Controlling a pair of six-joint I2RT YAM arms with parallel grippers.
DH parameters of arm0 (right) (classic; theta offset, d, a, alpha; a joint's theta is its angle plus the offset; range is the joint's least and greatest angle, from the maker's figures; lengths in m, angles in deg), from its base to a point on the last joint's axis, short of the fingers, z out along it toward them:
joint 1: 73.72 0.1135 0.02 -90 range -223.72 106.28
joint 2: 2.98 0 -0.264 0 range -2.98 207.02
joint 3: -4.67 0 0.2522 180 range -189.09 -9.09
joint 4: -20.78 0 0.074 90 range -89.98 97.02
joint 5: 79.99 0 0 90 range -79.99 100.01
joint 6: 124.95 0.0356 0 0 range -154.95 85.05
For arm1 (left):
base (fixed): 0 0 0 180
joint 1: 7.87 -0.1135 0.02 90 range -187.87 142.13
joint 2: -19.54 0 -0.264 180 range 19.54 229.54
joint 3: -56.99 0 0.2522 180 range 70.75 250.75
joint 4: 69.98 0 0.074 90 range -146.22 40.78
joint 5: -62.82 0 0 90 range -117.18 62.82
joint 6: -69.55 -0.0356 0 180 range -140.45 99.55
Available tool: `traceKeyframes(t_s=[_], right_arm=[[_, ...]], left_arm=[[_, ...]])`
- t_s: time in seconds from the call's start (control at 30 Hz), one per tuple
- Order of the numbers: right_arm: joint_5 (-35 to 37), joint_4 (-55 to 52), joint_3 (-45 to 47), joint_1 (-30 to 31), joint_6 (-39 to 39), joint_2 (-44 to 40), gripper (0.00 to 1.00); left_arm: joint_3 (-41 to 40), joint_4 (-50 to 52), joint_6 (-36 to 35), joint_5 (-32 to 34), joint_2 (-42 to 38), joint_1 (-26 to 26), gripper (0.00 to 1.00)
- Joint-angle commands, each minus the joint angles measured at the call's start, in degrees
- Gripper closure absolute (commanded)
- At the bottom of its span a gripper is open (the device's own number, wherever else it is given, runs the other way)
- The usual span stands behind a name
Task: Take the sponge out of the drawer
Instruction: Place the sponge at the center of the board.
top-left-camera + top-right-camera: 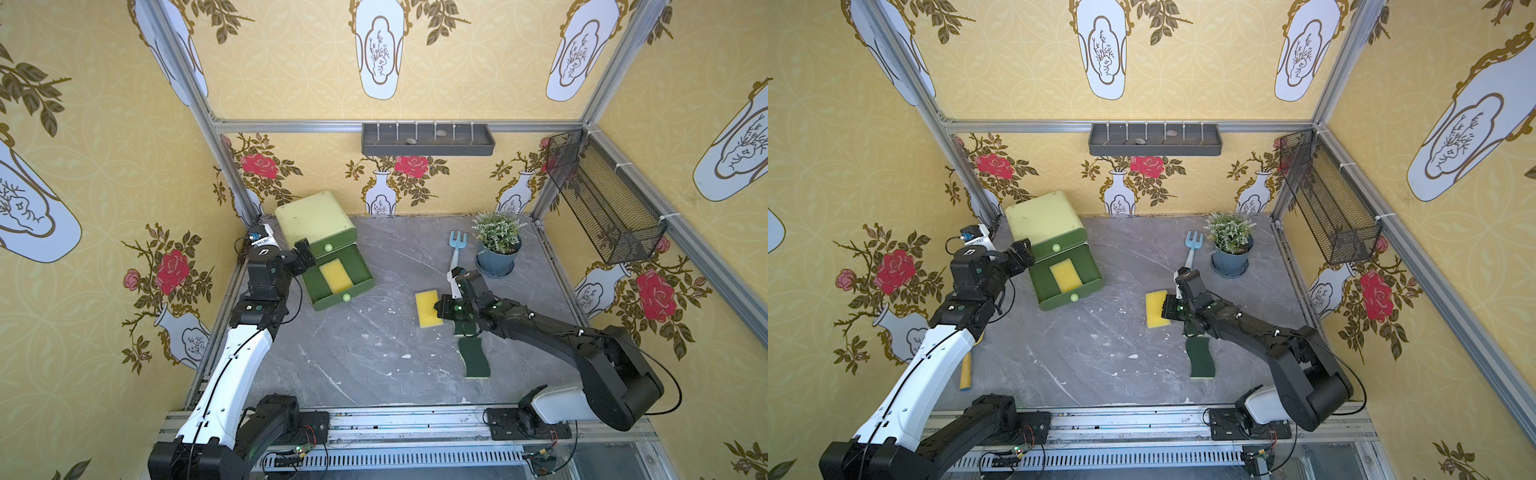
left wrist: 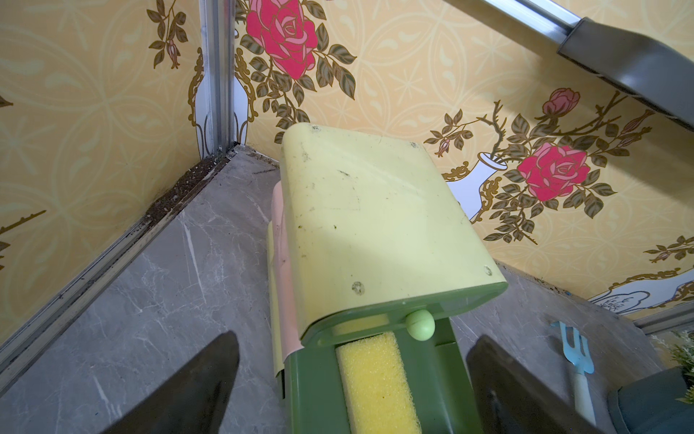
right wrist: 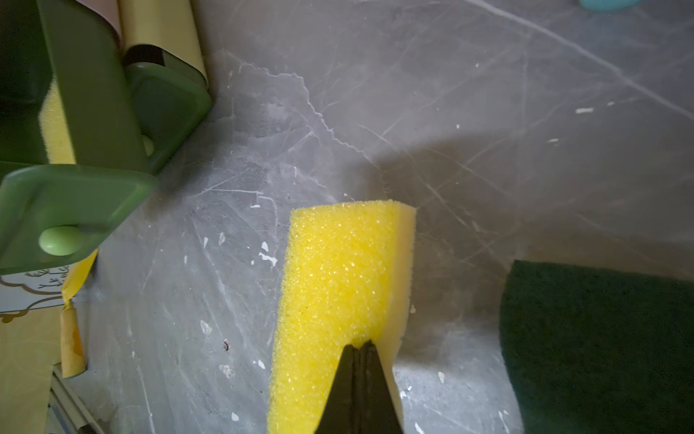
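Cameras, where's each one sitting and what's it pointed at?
Top views: high over the front, looking down on the table; left arm and right arm show.
Left wrist: close before the drawer unit, facing it and the drawer's sponge; open jaws frame it.
Right wrist: low over the table, facing the loose sponge; shut jaws at its end.
Shared: both wrist views catch the drawer.

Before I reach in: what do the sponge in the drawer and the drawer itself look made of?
Sponge in the drawer: soft open-cell foam, matte yellow; its pores show clearly.
Drawer: probably moulded plastic, dark green, smooth with a faint sheen; rounded edges suggest it.
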Motion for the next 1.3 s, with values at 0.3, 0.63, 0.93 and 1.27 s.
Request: traceKeyframes(t_s=[0.3,0.63,0.93,1.27], right_arm=[[3.44,-2.37,-0.16,0.2,-1.08,2.99,1.0],[4.98,-2.87,0.59,1.39,-1.37,4.76,1.0],[8.09,-4.26,0.6,3.02,-1.99,5.47,1.0],[9.7,-5.53,0.08,3.06,-2.97,6.85,0.87]], left_arm=[[-0.23,-1.41,0.34,-0.38,0.08,-0.11,0.0],[-0.25,-1.41,0.4,-0.3,-0.1,-0.12,0.0],[-0.23,-1.41,0.42,-0.39,-0.02,-0.16,0.0],[-0.24,-1.41,0.39,-0.37,-0.1,-0.13,0.0]])
